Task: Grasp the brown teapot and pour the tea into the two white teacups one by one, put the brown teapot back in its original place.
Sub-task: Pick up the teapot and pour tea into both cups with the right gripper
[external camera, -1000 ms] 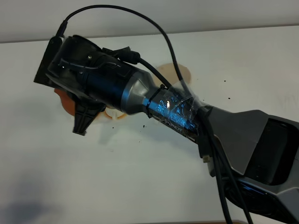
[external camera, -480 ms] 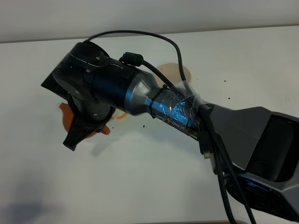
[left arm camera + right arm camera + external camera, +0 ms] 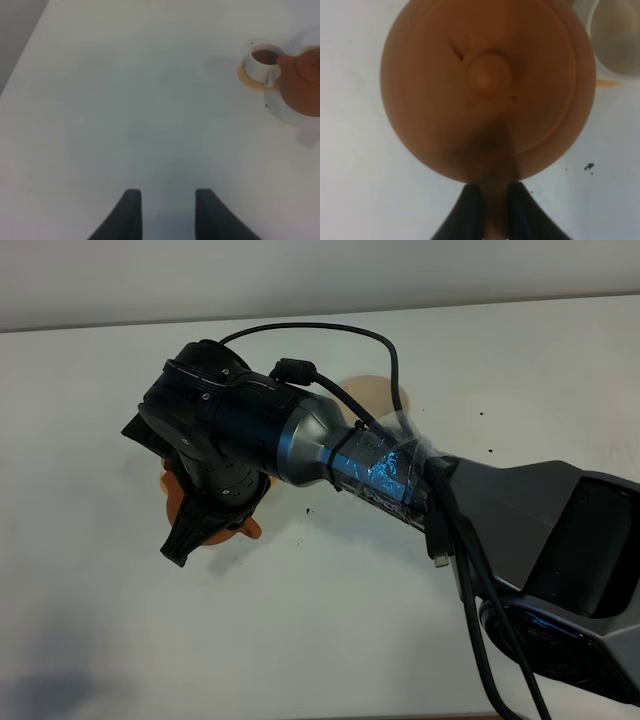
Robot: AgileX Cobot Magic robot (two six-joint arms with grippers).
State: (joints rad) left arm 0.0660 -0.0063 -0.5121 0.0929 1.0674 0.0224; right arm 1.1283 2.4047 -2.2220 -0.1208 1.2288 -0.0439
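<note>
The brown teapot fills the right wrist view from above, knobbed lid up. My right gripper is shut on its stubby handle. In the high view my right arm reaches across to the left and covers most of the teapot; the right gripper points nearly straight down. A white teacup holding dark tea stands on an orange saucer, with the teapot right beside it. A second teacup shows beside the teapot. The cream coaster lies bare behind the arm. My left gripper is open over bare table.
The white table carries a few dark specks near the arm. A black cable loops above the right wrist. The table's far edge meets a grey wall.
The right arm has carried the teapot rightward and toward the table's front while its wrist rolled. The white cup seen under the arm a second ago is now covered.
</note>
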